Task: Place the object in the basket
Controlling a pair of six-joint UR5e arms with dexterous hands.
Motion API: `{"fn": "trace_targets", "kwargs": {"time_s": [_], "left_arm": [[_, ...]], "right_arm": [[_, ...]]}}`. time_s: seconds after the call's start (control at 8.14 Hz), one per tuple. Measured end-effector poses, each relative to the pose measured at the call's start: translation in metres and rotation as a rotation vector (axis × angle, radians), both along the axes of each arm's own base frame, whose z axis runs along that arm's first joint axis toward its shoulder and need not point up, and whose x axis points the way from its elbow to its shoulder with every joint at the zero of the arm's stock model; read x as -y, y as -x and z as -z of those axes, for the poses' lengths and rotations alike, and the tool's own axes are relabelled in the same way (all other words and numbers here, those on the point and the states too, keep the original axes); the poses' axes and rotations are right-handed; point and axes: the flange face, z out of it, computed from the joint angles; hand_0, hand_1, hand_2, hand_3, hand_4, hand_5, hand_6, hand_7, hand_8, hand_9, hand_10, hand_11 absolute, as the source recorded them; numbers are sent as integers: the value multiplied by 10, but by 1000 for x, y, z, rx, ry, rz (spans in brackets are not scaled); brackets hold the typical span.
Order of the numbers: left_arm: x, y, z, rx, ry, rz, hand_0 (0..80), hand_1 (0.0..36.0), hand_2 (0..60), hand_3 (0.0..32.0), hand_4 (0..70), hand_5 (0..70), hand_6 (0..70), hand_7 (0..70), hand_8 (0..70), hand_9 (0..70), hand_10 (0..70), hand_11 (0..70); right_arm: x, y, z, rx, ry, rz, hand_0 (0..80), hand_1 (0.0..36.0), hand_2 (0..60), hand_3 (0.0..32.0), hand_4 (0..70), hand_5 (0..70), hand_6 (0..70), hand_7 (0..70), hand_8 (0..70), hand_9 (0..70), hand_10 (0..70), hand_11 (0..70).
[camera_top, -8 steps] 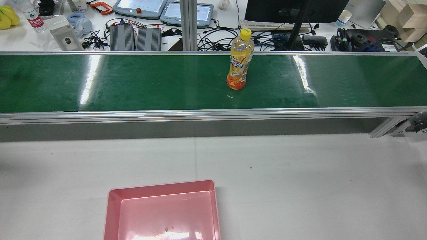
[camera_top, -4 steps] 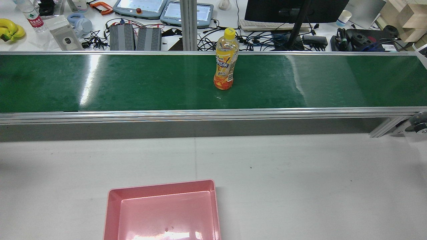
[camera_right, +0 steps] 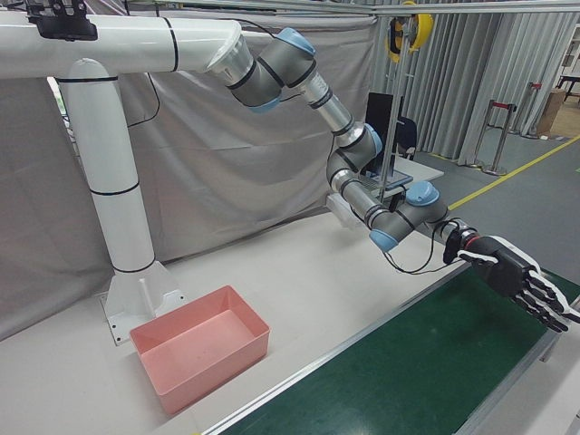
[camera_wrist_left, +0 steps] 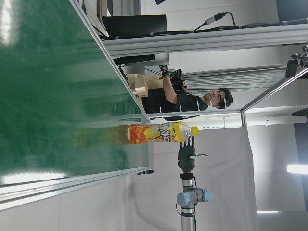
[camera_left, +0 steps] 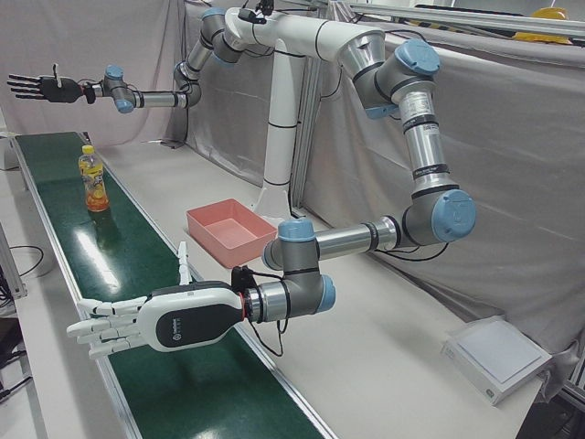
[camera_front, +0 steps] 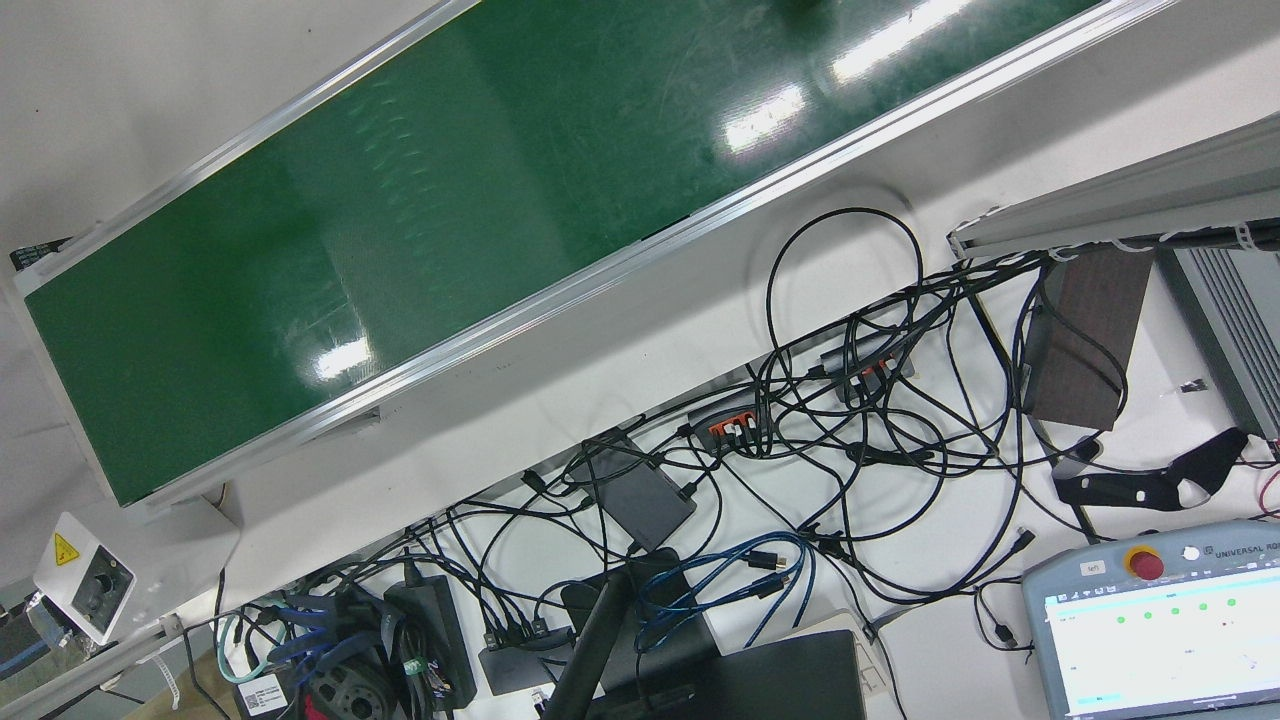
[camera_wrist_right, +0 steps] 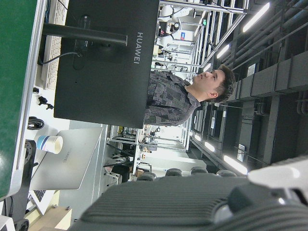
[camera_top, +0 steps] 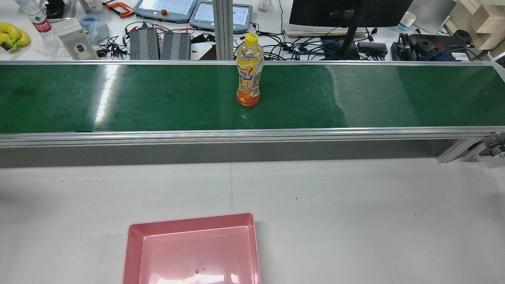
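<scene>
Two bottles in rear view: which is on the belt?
The yellow-capped orange bottle, upright on the belt; the red-labelled bottle is on the desk beyond.

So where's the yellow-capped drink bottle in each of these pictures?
Front view: not in it.
Rear view: drink bottle upright near the middle of the green conveyor belt.
Left-front view: far up the belt, upper left.
Right-front view: not in it.
Left hand view: centre, lying sideways in the picture.
Right hand view: not in it.
Shared landmark: the green conveyor belt.
</scene>
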Motion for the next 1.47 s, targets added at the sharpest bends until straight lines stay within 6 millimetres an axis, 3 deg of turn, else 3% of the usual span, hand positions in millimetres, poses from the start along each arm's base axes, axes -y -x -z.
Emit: {"fn": "trace_targets", "kwargs": {"time_s": [0.12, 0.49, 0.61, 0.74, 0.98, 1.11, 1.23, 1.35, 1.47], "left_arm": [[0, 0, 0, 0, 0, 1, 491, 43, 0, 0, 2, 198, 0, 3, 70, 32, 0, 0], [5, -6, 8, 1, -23, 8, 493, 47, 0, 52, 0, 200, 0, 0, 65, 28, 0, 0], [6, -17, 11, 0, -32, -6, 496, 48, 0, 72, 0, 196, 0, 0, 63, 26, 0, 2], [6, -35, 14, -3, -41, -33, 498, 47, 0, 118, 0, 181, 0, 0, 61, 22, 6, 18], [19, -75, 45, -10, -81, -81, 500, 43, 0, 20, 0, 185, 0, 3, 70, 29, 27, 49], [29, -87, 68, 25, -101, -77, 484, 36, 0, 0, 0, 184, 0, 6, 67, 28, 26, 47], [38, -94, 91, 65, -118, -66, 476, 28, 0, 14, 0, 179, 0, 7, 65, 24, 26, 45], [43, -98, 104, 83, -126, -53, 473, 25, 0, 48, 0, 178, 0, 4, 67, 25, 28, 48], [46, -98, 111, 84, -127, -28, 474, 23, 0, 24, 0, 170, 0, 6, 72, 29, 26, 45]], "right_arm": [[0, 0, 0, 0, 0, 0, 0, 0, 0, 0, 0, 0, 0, 0, 0, 0, 0, 0], [0, 0, 0, 0, 0, -1, 0, 0, 0, 0, 0, 0, 0, 0, 0, 0, 0, 0], [0, 0, 0, 0, 0, -1, 0, 0, 0, 0, 0, 0, 0, 0, 0, 0, 0, 0], [0, 0, 0, 0, 0, -1, 0, 0, 0, 0, 0, 0, 0, 0, 0, 0, 0, 0], [0, 0, 0, 0, 1, -1, 0, 0, 0, 0, 0, 0, 0, 0, 0, 0, 0, 0], [0, 0, 0, 0, 1, -1, 0, 0, 0, 0, 0, 0, 0, 0, 0, 0, 0, 0], [0, 0, 0, 0, 0, 0, 0, 0, 0, 0, 0, 0, 0, 0, 0, 0, 0, 0], [0, 0, 0, 0, 0, 0, 0, 0, 0, 0, 0, 0, 0, 0, 0, 0, 0, 0], [0, 0, 0, 0, 0, 0, 0, 0, 0, 0, 0, 0, 0, 0, 0, 0, 0, 0]]}}
